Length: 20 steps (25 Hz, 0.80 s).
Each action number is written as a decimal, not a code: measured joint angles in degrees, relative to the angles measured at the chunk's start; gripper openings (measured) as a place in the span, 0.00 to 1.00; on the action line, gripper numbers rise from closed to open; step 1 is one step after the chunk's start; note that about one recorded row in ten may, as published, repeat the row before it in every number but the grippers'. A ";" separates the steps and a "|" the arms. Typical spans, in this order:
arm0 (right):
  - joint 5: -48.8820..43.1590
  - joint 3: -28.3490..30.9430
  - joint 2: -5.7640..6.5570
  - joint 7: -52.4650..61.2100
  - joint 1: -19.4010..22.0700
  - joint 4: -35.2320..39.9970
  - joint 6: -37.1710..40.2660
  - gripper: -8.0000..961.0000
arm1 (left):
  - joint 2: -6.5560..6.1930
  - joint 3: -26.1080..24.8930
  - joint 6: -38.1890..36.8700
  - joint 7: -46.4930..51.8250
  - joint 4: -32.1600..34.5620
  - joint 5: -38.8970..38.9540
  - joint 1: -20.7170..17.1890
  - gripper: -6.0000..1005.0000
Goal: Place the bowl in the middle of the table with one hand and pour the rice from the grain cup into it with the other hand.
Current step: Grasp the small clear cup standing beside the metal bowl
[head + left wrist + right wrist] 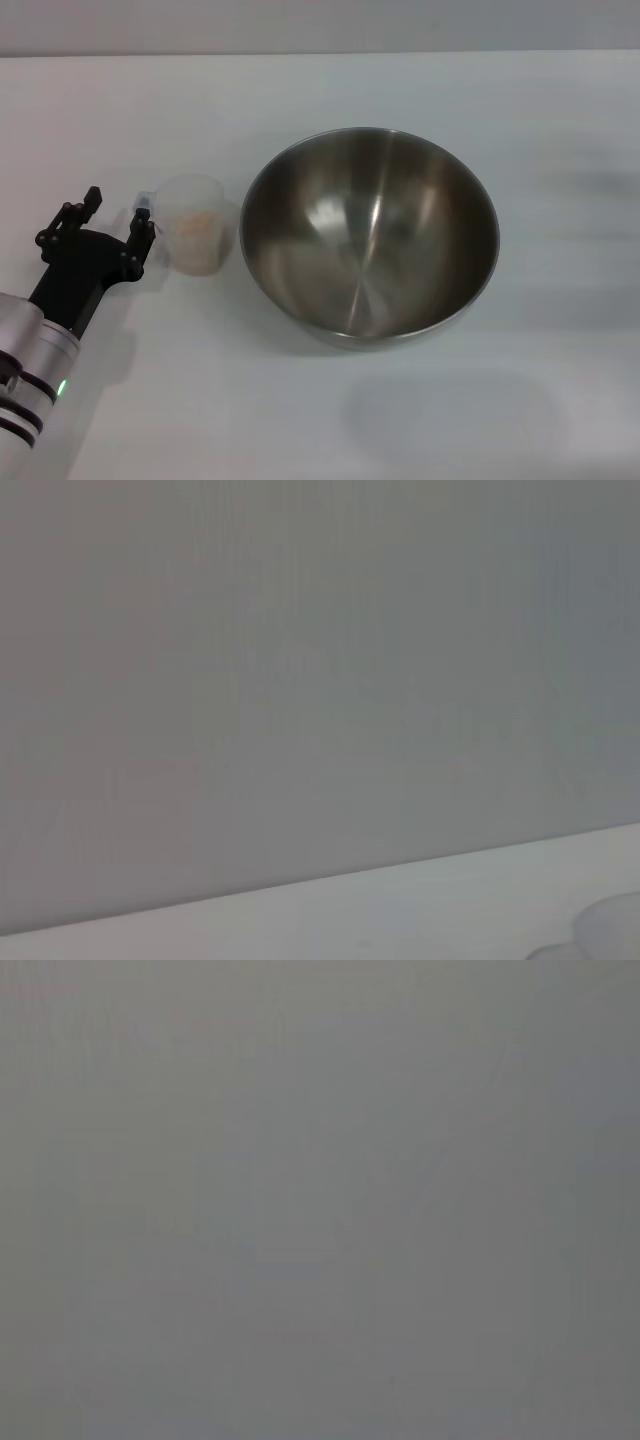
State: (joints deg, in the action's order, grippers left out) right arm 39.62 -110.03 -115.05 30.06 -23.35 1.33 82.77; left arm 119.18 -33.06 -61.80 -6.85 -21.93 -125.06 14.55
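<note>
Left hand (118, 212) on white table (330, 420), apparently bare.

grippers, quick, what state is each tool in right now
Left tool: open, holding nothing, just beside the grain cup.
Right tool: not in view.

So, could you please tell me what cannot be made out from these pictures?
- Right gripper: absent from the head view; the right wrist view shows only blank grey.
- Left gripper: whether a finger touches the grain cup, as they overlap in the head view.
- Grain cup in the left wrist view: cut off by the corner.
- Rice: amount blurred by the cup wall.
- Bowl: underside hidden.
</note>
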 joint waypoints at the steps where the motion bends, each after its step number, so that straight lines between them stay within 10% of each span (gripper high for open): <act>1: 0.00 0.00 0.00 0.00 -0.01 0.06 0.00 0.49 | 0.00 0.00 0.08 0.02 -0.02 0.00 0.05 0.75; 20: -0.12 -0.09 -0.28 0.00 0.61 0.47 0.33 0.49 | 0.00 0.09 1.23 2.30 -0.35 0.00 2.00 0.05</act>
State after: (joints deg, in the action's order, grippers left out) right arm 39.51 -110.12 -115.33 30.06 -22.74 1.80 83.10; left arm 119.18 -32.97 -60.57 -4.55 -22.27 -125.07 16.55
